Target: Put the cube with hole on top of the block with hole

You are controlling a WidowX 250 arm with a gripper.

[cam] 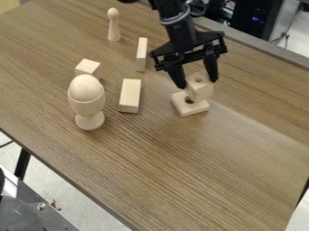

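The smooth, pale wooden cube (203, 89), a round hole in its top, sits between the spread fingertips of the black end effector (198, 83), which grips it by its sides. The cube is over the flat, square block (194, 109), whose own hole shows partly in front. The arm (179, 28) slants down from the top edge over the wood-grained surface (181, 167). Beside them stands a rounded wooden egg (86, 87) in a footed cup (88, 107).
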